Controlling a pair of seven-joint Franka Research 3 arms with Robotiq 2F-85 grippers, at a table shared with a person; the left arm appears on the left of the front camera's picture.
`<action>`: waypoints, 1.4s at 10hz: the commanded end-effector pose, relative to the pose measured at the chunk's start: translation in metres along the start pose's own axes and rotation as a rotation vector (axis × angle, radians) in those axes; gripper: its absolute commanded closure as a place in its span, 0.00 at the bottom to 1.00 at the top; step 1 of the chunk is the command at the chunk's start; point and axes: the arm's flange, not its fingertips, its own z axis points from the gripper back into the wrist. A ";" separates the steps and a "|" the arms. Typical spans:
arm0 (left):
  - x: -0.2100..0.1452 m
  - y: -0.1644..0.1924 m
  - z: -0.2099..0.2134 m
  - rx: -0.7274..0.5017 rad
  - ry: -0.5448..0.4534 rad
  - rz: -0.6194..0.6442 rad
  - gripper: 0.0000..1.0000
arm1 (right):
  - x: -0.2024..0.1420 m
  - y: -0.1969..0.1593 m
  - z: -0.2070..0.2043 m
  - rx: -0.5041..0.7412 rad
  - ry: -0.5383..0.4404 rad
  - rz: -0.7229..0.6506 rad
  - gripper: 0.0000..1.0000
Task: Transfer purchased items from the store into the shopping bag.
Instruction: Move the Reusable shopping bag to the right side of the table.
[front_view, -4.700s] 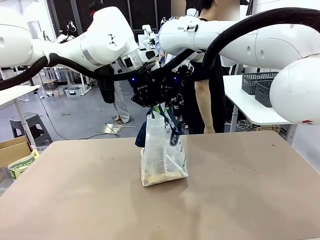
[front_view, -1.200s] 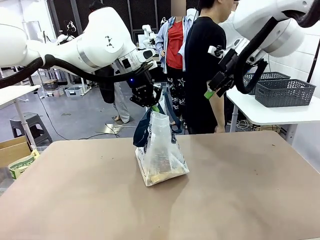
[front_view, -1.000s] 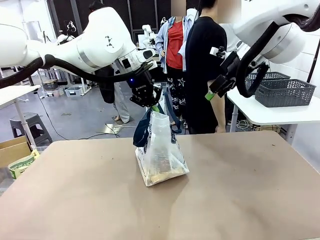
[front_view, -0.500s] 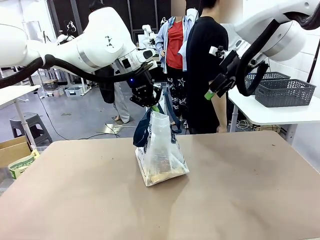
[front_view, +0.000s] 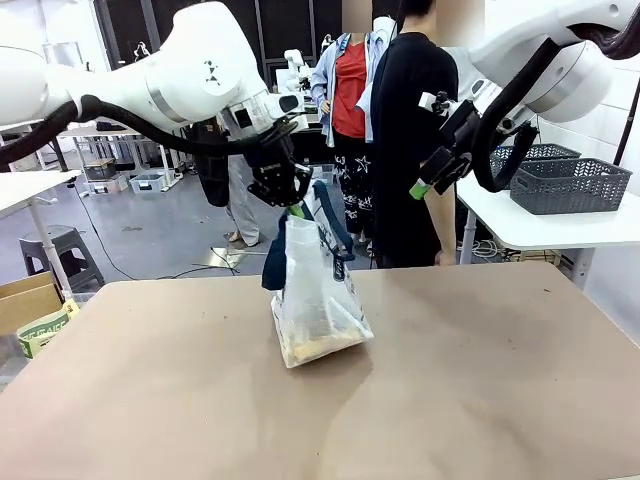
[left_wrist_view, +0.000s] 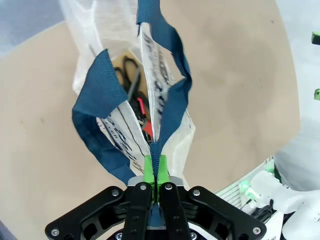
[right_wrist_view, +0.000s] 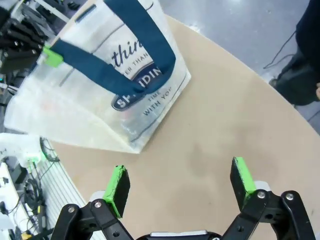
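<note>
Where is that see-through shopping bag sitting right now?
In the front view the shopping bag stands near the middle of the brown table, held up by one navy handle pinched in the left gripper.

- The shopping bag (front_view: 312, 300) stands on the table (front_view: 480, 380), a little left of its middle.
- My left gripper (front_view: 290, 200) is directly above the bag, pinching a strap handle (left_wrist_view: 165, 110).
- Purchased items (left_wrist_view: 137, 107) lie inside the bag, at its bottom.
- My right gripper (front_view: 425, 180) hangs to the bag's right, higher up and well apart from it.
- A person (front_view: 405, 130) stands behind the table's far edge.
- A lattice basket (front_view: 565, 185) sits on a side table (front_view: 560, 225) at far right.
</note>
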 end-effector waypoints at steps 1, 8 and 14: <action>-0.005 0.026 0.035 0.060 -0.062 -0.082 1.00 | 0.005 -0.002 0.001 0.004 0.016 -0.010 0.00; -0.107 0.113 0.082 0.260 -0.056 -0.036 1.00 | 0.005 -0.002 0.001 0.004 0.016 -0.010 0.00; -0.182 0.173 0.099 0.395 -0.085 -0.051 1.00 | 0.005 -0.002 0.001 0.004 0.016 -0.010 0.00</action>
